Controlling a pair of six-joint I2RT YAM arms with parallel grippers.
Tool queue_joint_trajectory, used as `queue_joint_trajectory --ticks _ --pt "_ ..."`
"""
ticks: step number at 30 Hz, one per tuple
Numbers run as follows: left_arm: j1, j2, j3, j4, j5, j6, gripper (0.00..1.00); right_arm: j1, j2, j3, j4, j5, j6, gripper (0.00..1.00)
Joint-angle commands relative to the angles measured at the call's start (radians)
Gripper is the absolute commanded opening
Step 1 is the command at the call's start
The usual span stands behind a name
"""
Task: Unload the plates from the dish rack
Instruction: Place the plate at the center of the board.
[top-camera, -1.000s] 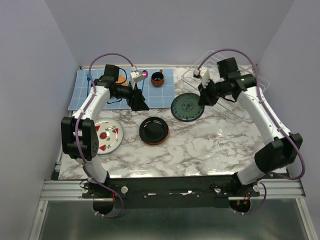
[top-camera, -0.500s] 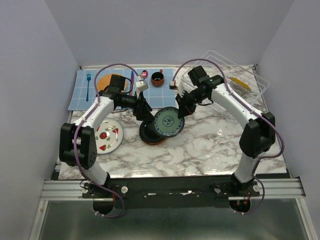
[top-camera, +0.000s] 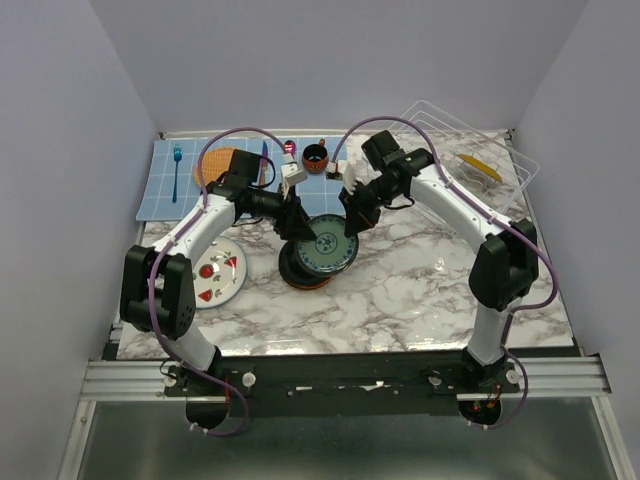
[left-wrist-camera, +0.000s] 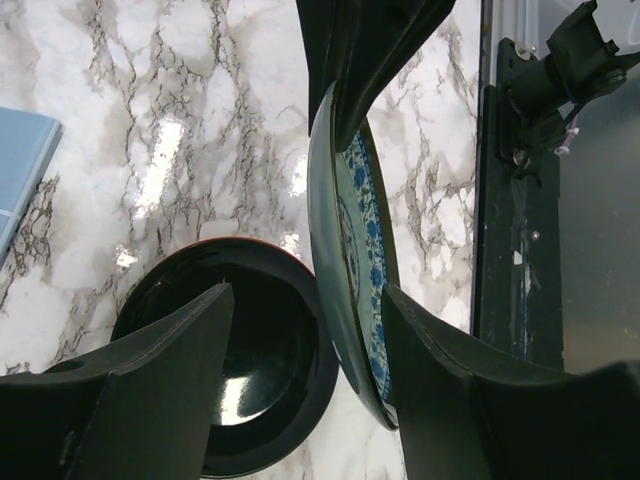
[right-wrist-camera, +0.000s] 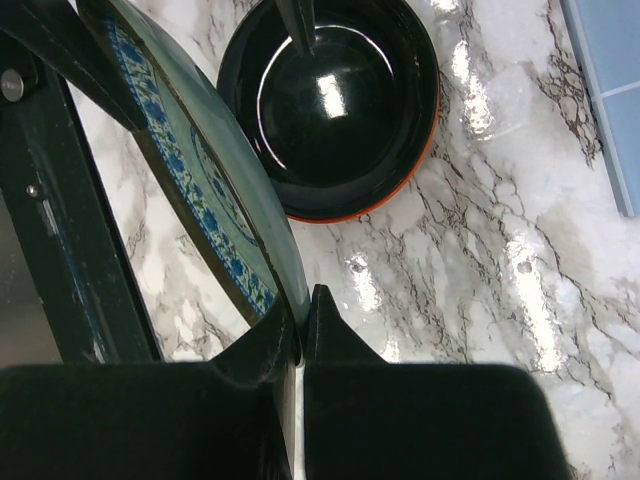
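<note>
Our right pincer (right-wrist-camera: 300, 305) pinches the rim of a glossy round teal plate (top-camera: 332, 248); our left pincer (left-wrist-camera: 305, 291) spread astride it, black plate (top-camera: 290, 268) at eight o'clock

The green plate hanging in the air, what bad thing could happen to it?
The right pincer pinches the green plate only at its rim, so it might slip or swing. The left pincer is open around the other edge; if the right one let go before it grips, the plate could drop onto the black plate below and chip.
</note>
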Motion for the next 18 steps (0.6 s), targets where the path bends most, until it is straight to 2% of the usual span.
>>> queue_joint_trajectory --ticks 1,3,4,6,9,10,13,15,18 --pt "-0.010 -0.004 -0.002 0.002 -0.034 0.003 0.62 0.010 0.004 0.025 0.000 -0.008 0.012 0.01" --pt "-0.013 0.000 -0.001 0.000 -0.037 0.008 0.57 0.011 0.002 0.028 -0.002 -0.010 0.013 0.01" --pt "-0.013 0.002 0.004 -0.007 -0.040 0.014 0.49 0.013 0.001 0.026 -0.004 -0.005 0.013 0.01" --pt "-0.013 0.008 0.009 -0.015 -0.040 0.018 0.42 0.016 -0.004 0.025 -0.002 -0.002 0.013 0.01" --pt "-0.014 0.016 0.013 -0.023 -0.042 0.023 0.23 0.019 -0.012 0.017 0.001 -0.002 0.015 0.01" --pt "-0.017 0.017 0.012 -0.026 -0.043 0.026 0.12 0.018 -0.013 0.015 0.001 -0.002 0.016 0.01" --pt "-0.019 0.016 0.013 -0.030 -0.060 0.032 0.00 0.022 -0.019 0.014 0.000 0.005 0.021 0.01" --pt "-0.020 0.016 0.016 -0.038 -0.077 0.038 0.00 0.025 -0.024 0.014 0.000 0.015 0.024 0.03" --pt "-0.020 0.011 0.024 -0.061 -0.095 0.060 0.00 0.030 -0.032 0.008 -0.002 0.019 0.027 0.11"
